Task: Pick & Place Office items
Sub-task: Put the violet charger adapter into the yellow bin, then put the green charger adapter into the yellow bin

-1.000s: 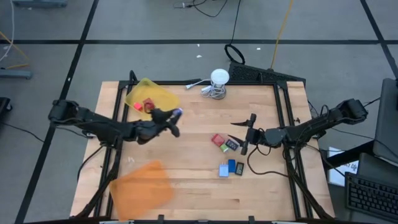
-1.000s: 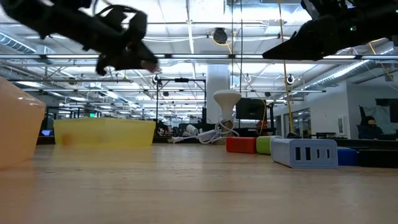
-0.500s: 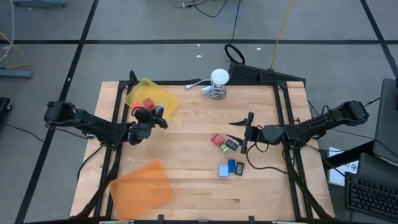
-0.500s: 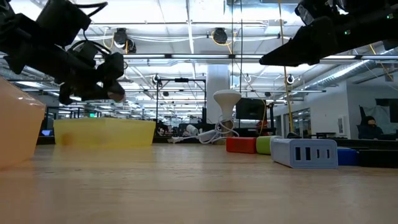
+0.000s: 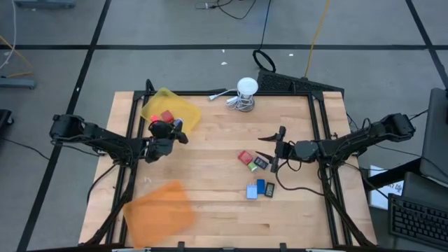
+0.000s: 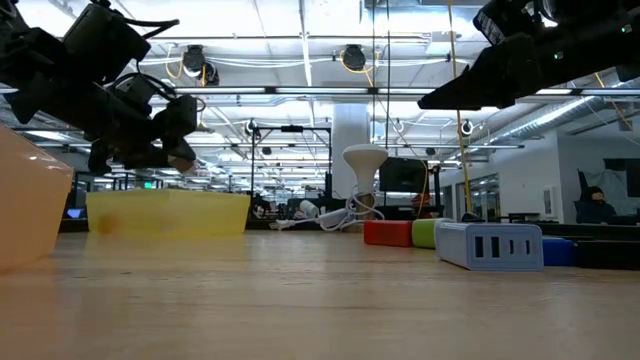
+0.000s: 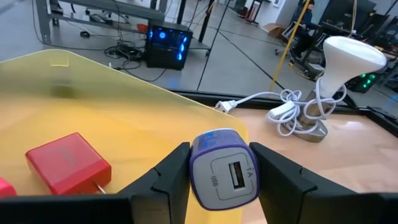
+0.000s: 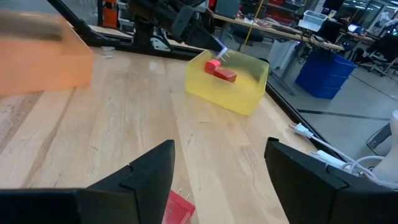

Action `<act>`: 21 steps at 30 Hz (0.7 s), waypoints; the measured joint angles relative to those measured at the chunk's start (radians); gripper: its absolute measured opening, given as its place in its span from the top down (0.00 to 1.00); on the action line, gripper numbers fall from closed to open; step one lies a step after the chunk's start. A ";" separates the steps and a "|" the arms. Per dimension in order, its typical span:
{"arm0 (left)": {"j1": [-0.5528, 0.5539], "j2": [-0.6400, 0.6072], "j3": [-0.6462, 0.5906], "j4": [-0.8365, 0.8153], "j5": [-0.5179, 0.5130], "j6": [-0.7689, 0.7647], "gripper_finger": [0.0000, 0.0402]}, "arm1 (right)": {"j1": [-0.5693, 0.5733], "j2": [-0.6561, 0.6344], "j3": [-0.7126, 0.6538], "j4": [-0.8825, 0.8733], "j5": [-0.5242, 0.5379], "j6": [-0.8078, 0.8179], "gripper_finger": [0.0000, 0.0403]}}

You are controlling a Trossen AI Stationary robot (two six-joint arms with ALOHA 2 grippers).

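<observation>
Left gripper (image 7: 217, 177) clamps a purple charger (image 7: 224, 174) over the yellow tray (image 5: 168, 106); only its wrist view shows the USB port. Right gripper (image 5: 274, 148) hovers, jaws wide.

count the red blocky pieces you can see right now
3 visible. One red blocky charger lies inside the flat yellow tray, a second red piece shows beside it in the left wrist view, and one red block sits on the wooden table. Others may be hidden.
</observation>
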State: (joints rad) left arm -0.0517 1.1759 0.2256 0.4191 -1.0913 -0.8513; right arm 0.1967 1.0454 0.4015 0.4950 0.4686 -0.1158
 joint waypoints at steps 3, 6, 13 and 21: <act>0.000 0.000 0.000 0.000 0.000 0.000 0.61 | 0.000 0.000 0.000 0.000 0.000 0.000 0.41; 0.000 0.000 0.000 0.000 0.007 0.004 0.61 | 0.000 0.000 0.000 0.000 0.000 0.000 0.41; 0.000 0.000 0.000 0.000 0.010 0.008 0.57 | 0.000 0.000 0.000 0.000 0.001 0.000 0.40; 0.000 0.000 0.000 -0.033 0.009 0.011 0.37 | 0.000 0.000 0.000 0.000 0.001 0.000 0.40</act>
State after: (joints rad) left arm -0.0517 1.1759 0.2260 0.3858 -1.0821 -0.8406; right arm 0.1967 1.0454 0.4015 0.4953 0.4694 -0.1158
